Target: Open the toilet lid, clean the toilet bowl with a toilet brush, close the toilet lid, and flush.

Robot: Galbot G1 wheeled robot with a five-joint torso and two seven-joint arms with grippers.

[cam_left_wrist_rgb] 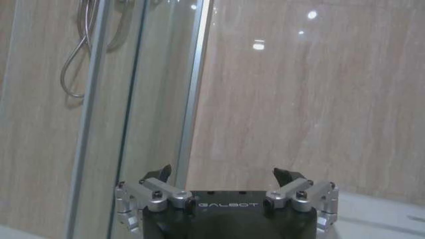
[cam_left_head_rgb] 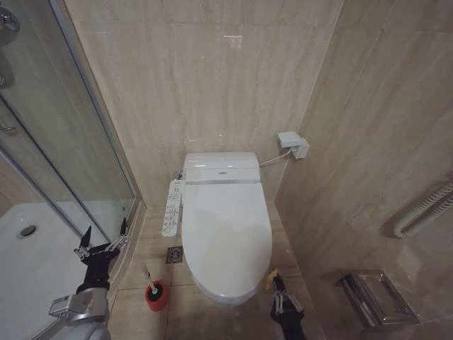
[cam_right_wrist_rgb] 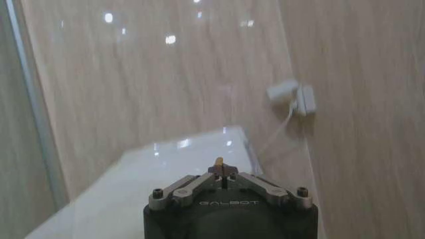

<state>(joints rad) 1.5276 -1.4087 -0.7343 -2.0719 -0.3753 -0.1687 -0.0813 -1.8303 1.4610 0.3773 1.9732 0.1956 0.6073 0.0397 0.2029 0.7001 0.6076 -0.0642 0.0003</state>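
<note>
Toilet lid [cam_left_head_rgb: 226, 241] lies shut and flat over the toilet bowl [cam_left_head_rgb: 225, 296], whose rounded front edge shows just under the lid's near rim. The boxy white rear unit [cam_left_head_rgb: 221, 168] sits against the far wall, and a long white button panel [cam_left_head_rgb: 172, 207] runs along the bowl's left side.

At the lid's near right edge sits a short yellow strip [cam_left_head_rgb: 270, 278]. The right pincer [cam_left_head_rgb: 281, 299] is at the near right of the bowl, its fingers pressed together on that yellow strip; the right wrist view shows the two fingers [cam_right_wrist_rgb: 199, 182] meeting at a point with the yellow tab [cam_right_wrist_rgb: 219, 162] caught between their tips, the glossy lid stretching away beyond.

The toilet brush [cam_left_head_rgb: 148, 276] stands on the floor to the left of the bowl's front, its thin pale handle leaning out of a small round red pot [cam_left_head_rgb: 157, 295]. A floor drain [cam_left_head_rgb: 175, 254] lies just beyond it, beside the bowl.

The left pincer [cam_left_head_rgb: 103, 244] hangs farther left, near the glass shower door [cam_left_head_rgb: 85, 142] and well apart from the brush. Its fingers [cam_left_wrist_rgb: 158, 175] are spread wide with nothing between them, as the left wrist view shows, facing the glass panel and the tiled wall.

On the right wall a white socket box [cam_left_head_rgb: 294, 144] is mounted above the toilet.
</note>
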